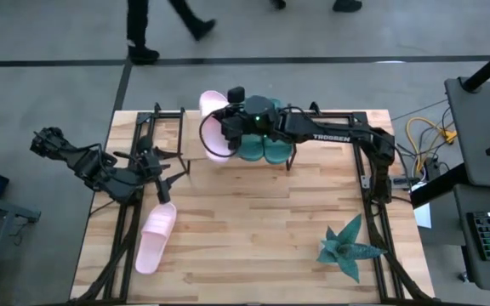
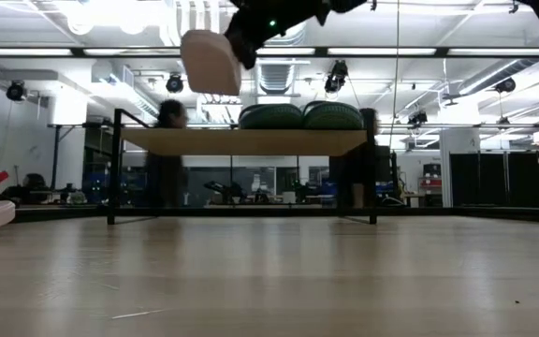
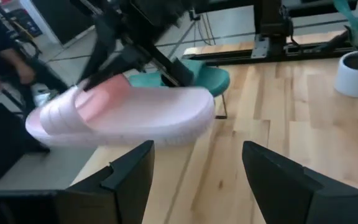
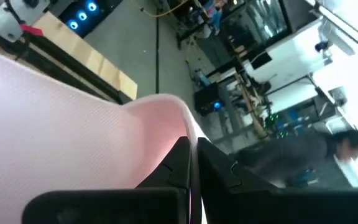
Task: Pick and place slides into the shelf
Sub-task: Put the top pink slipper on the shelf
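My right gripper (image 1: pixel 226 127) is shut on a pale pink slide (image 1: pixel 213 127) and holds it in the air above the left end of the shelf (image 2: pixel 241 141). Two dark teal slides (image 2: pixel 299 116) lie side by side on the shelf's board. A second pink slide (image 1: pixel 156 236) lies flat on the table at the near left. My left gripper (image 1: pixel 167 181) hovers open just beyond that slide, with nothing between its fingers (image 3: pixel 129 171). The left wrist view shows the lifted slide (image 3: pixel 123 115) from the side. My right gripper pinches a thin upper edge of the pink slide (image 4: pixel 178 127) between its two fingers, which come at it nearly level from the table's right side. Whether that edge is the strap's or the sole's rim I cannot tell. The slide (image 2: pixel 211 61) is lifted clear, above the shelf board.
A spiky teal plant in a white pot (image 1: pixel 347 246) stands at the near right. Black frame rails (image 1: pixel 373 195) run along the table's left and right sides. People walk on the floor beyond the far edge. Bare tabletop (image 1: pixel 262 229) lies in the middle.
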